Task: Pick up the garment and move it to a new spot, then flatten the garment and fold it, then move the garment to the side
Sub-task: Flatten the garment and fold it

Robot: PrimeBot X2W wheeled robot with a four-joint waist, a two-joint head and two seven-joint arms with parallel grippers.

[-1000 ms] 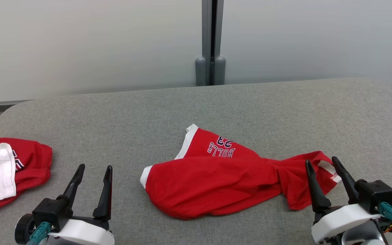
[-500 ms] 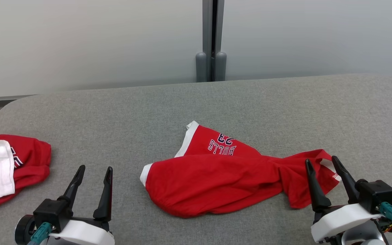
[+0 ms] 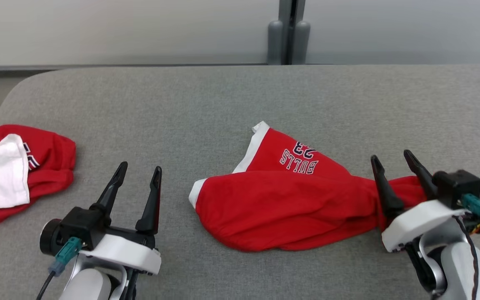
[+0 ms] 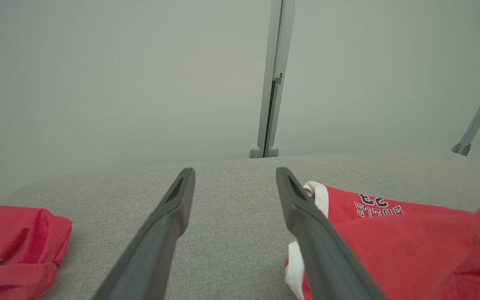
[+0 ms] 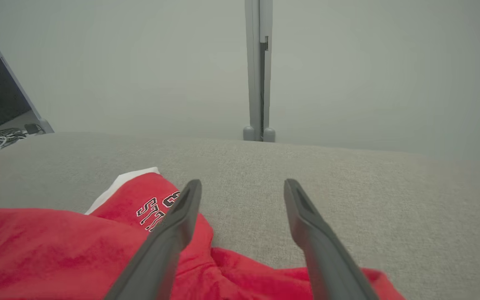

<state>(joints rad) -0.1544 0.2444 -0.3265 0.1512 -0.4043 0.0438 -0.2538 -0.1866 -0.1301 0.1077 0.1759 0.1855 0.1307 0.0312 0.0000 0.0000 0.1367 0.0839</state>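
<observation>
The garment (image 3: 290,200) is a red jersey-shirt with white trim and "BULLS 23" lettering, lying crumpled on the middle of the grey table (image 3: 181,104). My right gripper (image 3: 391,156) stands open over the garment's bunched right end, with nothing gripped between the fingers. In the right wrist view the garment (image 5: 56,250) spreads under and to the left of the open right gripper (image 5: 243,183). My left gripper (image 3: 140,167) is open over bare table, left of the garment's white-edged corner. The left wrist view shows the garment (image 4: 411,246) to the right of the open left gripper (image 4: 235,171).
A shapeless red-and-white cloth lump (image 3: 19,166) lies at the table's left edge, also seen as the lump (image 4: 11,241) in the left wrist view. A pale wall with a grey post (image 3: 288,31) stands behind the table. The table's far left corner is rounded.
The head camera has tipped down and shifted, so the whole picture moved. The right gripper now stands further over the garment's right end. Both grippers stay open and the garment lies as before.
</observation>
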